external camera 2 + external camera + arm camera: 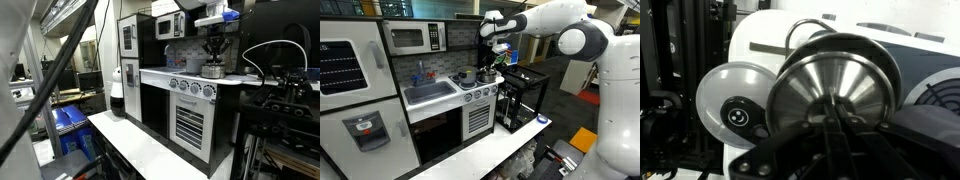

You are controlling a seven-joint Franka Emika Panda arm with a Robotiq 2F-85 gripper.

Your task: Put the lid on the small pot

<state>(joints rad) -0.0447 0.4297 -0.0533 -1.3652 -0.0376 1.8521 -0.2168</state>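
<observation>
Pincer (836,125): fingers drawn in on the centre of the lid (830,80), which fills the wrist view directly beneath. It appears to grip the lid's knob, though the fingers hide the knob itself.

Left of pincer: pale round disc (720,95) with a dark centre knob, lying flat, its edge running behind the lid.

Under pincer: lid, polished steel, shallow dome. Judged stiff, light and slick on its face. The knob is the one sound hold, as the rim offers nothing to pinch from above. An off-centre grip would likely let it tilt.

Beyond pincer: thin wire arc (810,28) rising past the lid's far edge; what it belongs to cannot be told.

Right of pincer: dark grey stovetop with a ringed burner.

Below pincer, in an exterior view: metal vessel, judged the small pot (213,70), near but apart.

Arm (555,25): reaches across level, wrist bent down, pincer pointing straight down.
</observation>
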